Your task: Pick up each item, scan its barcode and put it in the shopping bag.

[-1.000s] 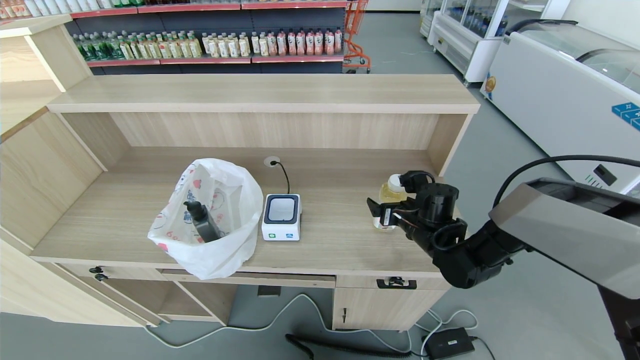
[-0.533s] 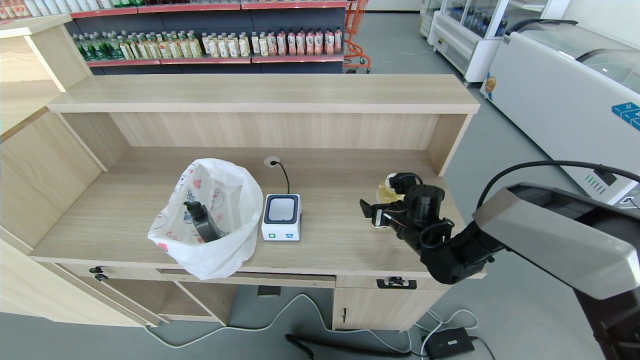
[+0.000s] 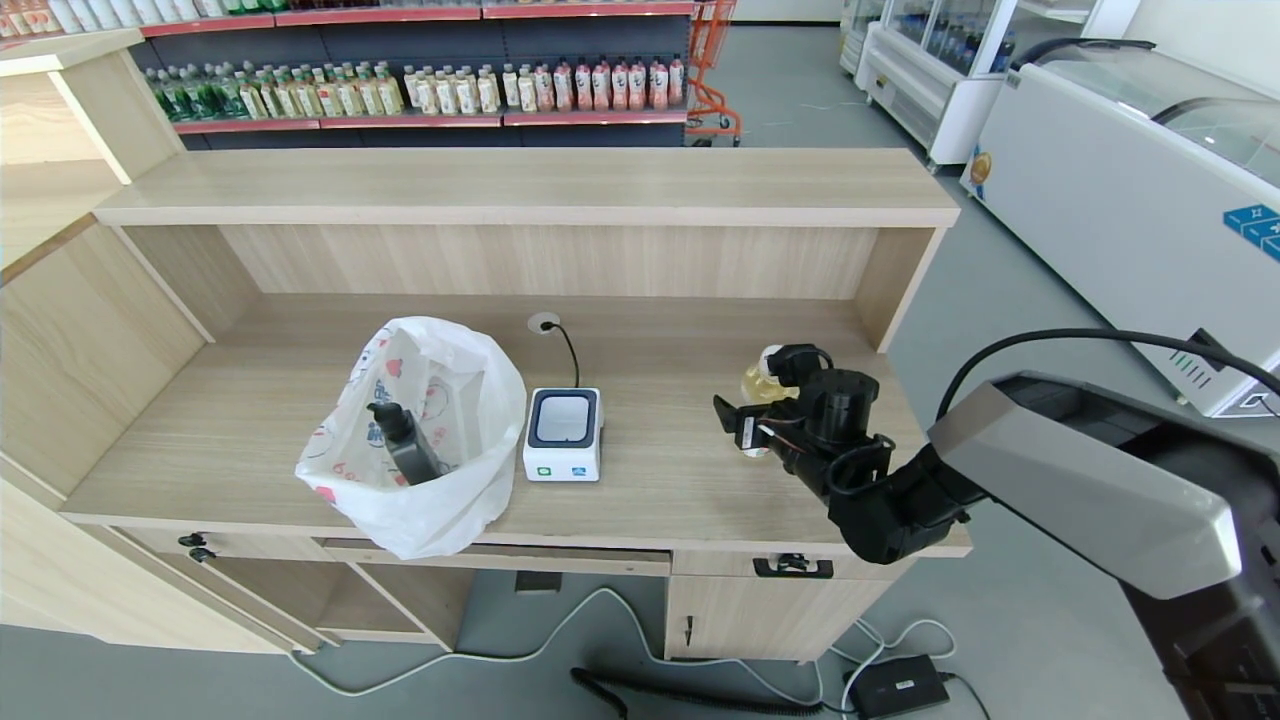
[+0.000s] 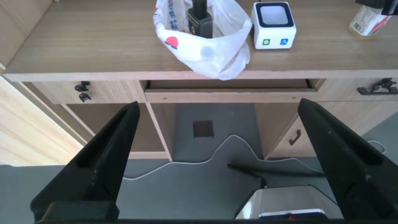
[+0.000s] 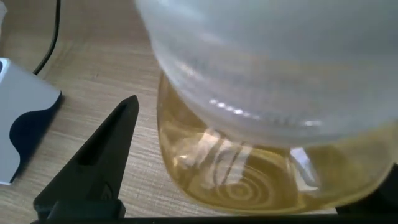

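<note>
Right now I am at the grasping step for the jar [image 5: 261, 174] of yellow liquid with a white lid, which stands upright on the right part of the desk [image 3: 660, 350], well apart from the scanner [image 3: 564, 432]. My right pincer [image 3: 757, 392] is spread around it: in the right wrist view 1 dark finger [image 5: 99, 162] sits just beside the glass with a gap showing, so I judge the jaws have not closed on it. My left pincer [image 4: 219, 106] hangs in front of the desk well above the height of its top, its 2 fingers wide apart and holding nothing. The shopping bag [image 3: 480, 400] stands on the left side of the desk, just beside the scanner, with 1 dark pump bottle [image 3: 405, 450] already inside, so I take it that item is done and the jar is the one in hand. Next I would need to close squarely on the jar's body, firmly, since smooth glass may slip, lift it straight up, then turn its label toward the scanner window; I cannot tell where the barcode sits.
</note>
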You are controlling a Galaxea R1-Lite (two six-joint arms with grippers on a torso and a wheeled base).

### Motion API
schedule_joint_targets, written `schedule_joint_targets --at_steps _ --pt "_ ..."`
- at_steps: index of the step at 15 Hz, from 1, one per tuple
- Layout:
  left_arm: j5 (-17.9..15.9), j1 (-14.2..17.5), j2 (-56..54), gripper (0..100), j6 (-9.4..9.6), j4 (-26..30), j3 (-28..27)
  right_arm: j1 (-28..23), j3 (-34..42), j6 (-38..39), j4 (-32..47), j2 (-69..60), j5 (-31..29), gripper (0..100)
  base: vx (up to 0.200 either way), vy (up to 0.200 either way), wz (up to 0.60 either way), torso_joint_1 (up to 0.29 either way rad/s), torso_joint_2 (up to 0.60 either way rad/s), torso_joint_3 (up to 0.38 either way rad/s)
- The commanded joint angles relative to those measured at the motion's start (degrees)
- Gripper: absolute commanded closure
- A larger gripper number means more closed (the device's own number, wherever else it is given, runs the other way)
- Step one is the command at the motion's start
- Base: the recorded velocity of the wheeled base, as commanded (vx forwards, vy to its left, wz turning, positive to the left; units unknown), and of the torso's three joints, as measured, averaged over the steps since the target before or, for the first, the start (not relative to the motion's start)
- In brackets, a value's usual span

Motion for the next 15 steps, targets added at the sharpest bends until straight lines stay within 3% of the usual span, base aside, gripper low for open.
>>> schedule_joint_targets --at_steps 1,12,15 --pt "-0.02 0.00 0.00 0 0.00 0.00 0.00 -0.43 -0.11 -0.32 -0.09 0.17 1.04 100 0.000 0.000 0.00 0.000 0.00 0.000" --pt "-0.02 0.00 0.00 0 0.00 0.00 0.00 -2.10 3.23 -3.75 -2.02 -3.00 1.39 100 0.000 0.000 0.00 0.000 0.00 0.000" --pt "-0.02 0.00 0.00 0 0.00 0.00 0.00 -2.80 16.23 4.87 2.64 -19.78 2.10 100 0.000 0.000 0.00 0.000 0.00 0.000"
